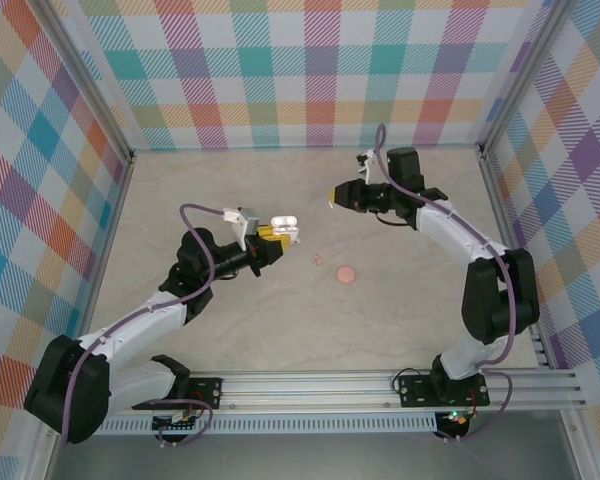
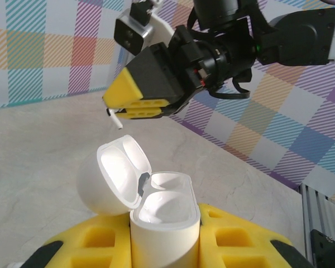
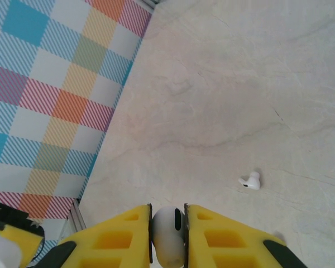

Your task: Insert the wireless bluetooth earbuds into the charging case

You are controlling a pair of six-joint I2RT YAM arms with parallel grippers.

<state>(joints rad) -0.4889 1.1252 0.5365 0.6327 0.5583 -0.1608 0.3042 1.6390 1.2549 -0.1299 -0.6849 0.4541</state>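
Charging case [image 2: 166,215], lid open, is pinched by the left gripper [image 2: 165,237], bottom middle; right gripper [image 3: 167,223] pinches one earbud [image 3: 167,243].

earbuds: 2 – held earbud [image 3: 167,240] bottom centre of right wrist view, loose earbud [image 3: 250,181] lower right of the same view
charging case [image 2: 164,223]: 1, bottom centre of left wrist view
pink disc [image 1: 346,272]: 1, centre of top view
pinkish bit [image 1: 318,259]: 1, just left of the disc
arms: 2
grippers: 2 – left gripper [image 1: 280,233], right gripper [image 3: 167,215]
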